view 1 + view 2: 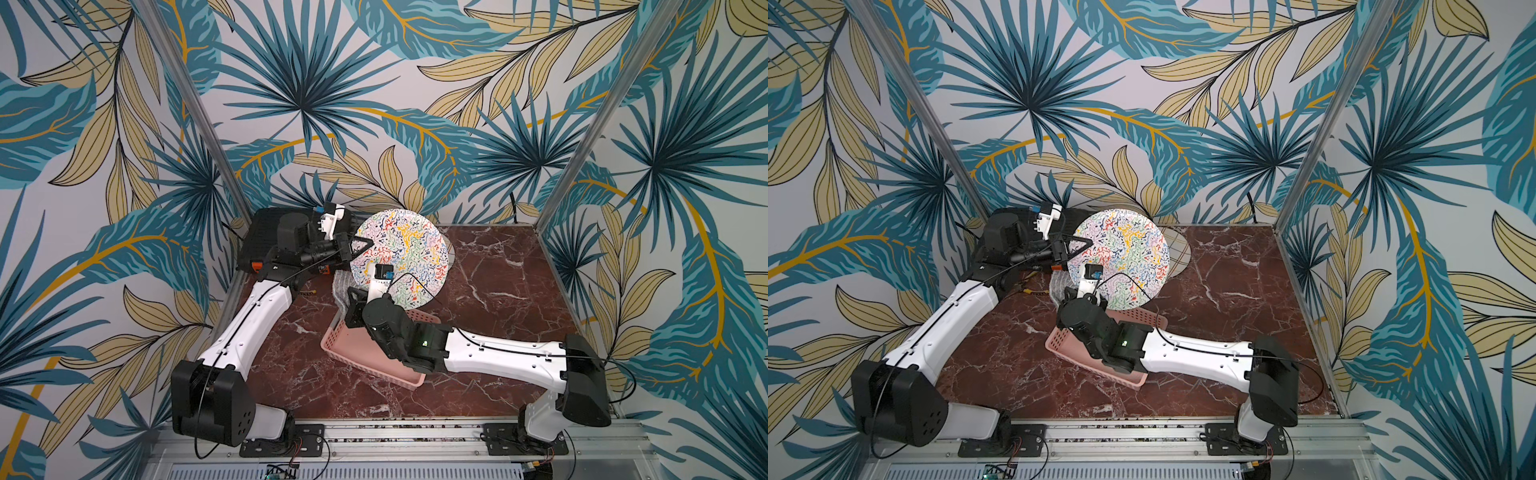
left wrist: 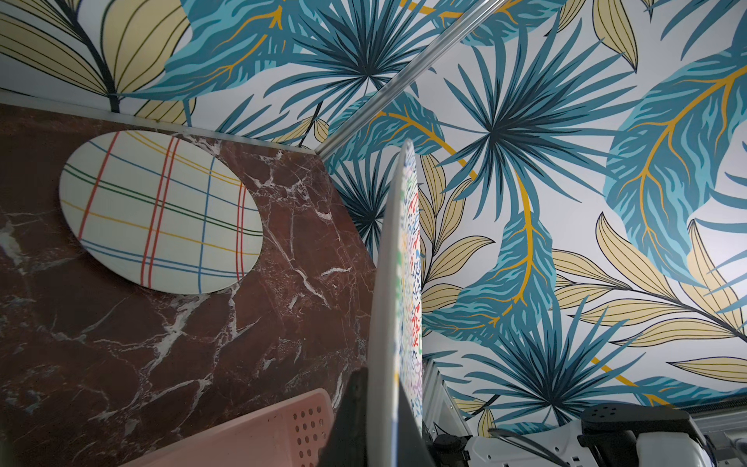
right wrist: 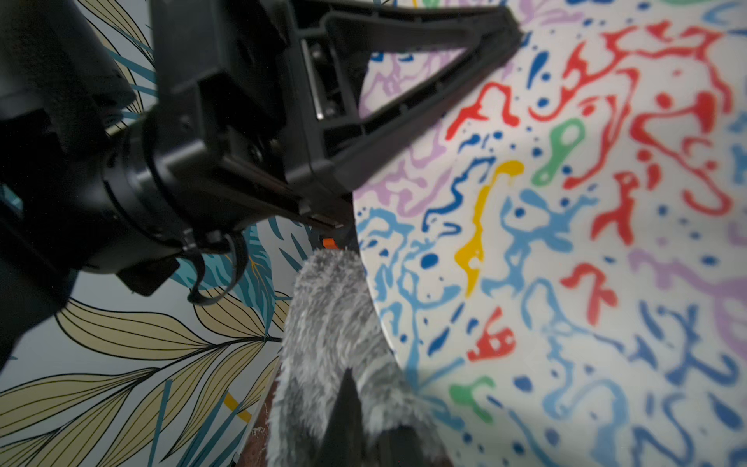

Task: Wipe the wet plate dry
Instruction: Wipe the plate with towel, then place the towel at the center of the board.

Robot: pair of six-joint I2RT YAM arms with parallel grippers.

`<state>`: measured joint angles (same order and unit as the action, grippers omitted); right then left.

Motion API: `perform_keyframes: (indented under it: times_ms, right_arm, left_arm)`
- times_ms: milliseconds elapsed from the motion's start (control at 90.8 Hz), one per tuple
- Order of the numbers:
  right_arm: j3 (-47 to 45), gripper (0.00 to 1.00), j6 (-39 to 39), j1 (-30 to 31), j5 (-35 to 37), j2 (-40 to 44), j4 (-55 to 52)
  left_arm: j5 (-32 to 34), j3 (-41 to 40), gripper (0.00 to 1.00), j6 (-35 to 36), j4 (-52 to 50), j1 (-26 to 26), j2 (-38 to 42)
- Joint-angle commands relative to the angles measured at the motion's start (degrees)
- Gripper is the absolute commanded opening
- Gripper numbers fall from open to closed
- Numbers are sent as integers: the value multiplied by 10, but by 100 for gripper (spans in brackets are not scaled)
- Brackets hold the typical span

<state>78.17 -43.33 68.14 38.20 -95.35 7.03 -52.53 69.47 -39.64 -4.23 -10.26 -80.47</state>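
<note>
Grey fluffy cloth: we are pinching it in the right gripper, jaws closed tight.
Squiggle-patterned plate: we are holding it tilted on edge above the marble table, cloth just beside its rim.
Left gripper: we are clamping the plate's rim, jaws closed.

From above, the right arm hid much of the pink basket, the raised plate most of the striped plate; the grey cloth barely showed.
</note>
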Motion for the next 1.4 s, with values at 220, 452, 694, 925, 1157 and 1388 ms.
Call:
perform_keyframes:
  times_ms: [220, 452, 694, 925, 1157, 1388]
  right_arm:
    - [90, 0, -13, -63, 87, -12, 94]
    - [34, 0, -1, -65, -8, 69, 85]
    - [-111, 0, -25, -68, -16, 228, 17]
    - [-247, 0, -104, -75, 123, 430, -205]
    - [-385, 0, -402, -95, 193, 590, -590]
    - [-515, 0, -463, -98, 97, 558, -552]
  left_arm:
    - [-24, -24, 0, 60, -42, 6, 17]
    - [-17, -24, 0, 65, -43, 8, 21]
    - [-11, -24, 0, 66, -38, 15, 24]
    - [-17, -18, 0, 74, -40, 16, 24]
    - [-22, -4, 0, 98, -61, 15, 30]
    - [-13, -5, 0, 110, -65, 16, 35]
